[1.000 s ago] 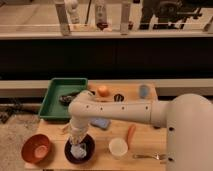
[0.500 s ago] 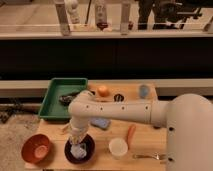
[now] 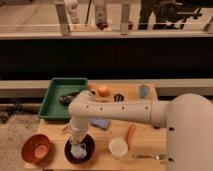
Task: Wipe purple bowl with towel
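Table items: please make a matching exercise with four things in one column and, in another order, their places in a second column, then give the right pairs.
Things
1. claw
2. orange
3. green tray
4. brown bowl

Places
A. back left of the table
B. front left corner of the table
C. down over the purple bowl with the towel
D. back middle, right of the tray

Pairs: 1-C, 2-D, 3-A, 4-B

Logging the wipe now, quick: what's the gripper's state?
Gripper: down in the purple bowl at the towel.
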`<state>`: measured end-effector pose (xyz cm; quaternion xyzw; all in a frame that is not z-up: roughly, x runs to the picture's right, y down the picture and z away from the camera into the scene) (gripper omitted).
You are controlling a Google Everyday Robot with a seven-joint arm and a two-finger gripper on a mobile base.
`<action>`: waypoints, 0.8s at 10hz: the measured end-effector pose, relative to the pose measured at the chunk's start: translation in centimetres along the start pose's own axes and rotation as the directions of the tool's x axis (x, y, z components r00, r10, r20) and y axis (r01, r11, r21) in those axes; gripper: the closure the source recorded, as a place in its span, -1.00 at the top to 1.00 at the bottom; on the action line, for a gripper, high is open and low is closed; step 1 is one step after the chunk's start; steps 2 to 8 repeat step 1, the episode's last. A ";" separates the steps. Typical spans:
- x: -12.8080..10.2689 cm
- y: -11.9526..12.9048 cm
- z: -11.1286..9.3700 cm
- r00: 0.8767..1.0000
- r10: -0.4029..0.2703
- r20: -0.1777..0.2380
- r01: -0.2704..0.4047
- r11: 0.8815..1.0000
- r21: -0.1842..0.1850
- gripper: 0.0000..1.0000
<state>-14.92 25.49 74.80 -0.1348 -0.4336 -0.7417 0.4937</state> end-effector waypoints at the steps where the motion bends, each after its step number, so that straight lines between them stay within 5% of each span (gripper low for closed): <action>1: 0.0 0.0 0.0 1.000 0.000 0.000 0.000 1.000 0.000 -1.00; 8: 0.0 0.0 0.0 1.000 0.000 0.000 0.000 1.000 0.000 -1.00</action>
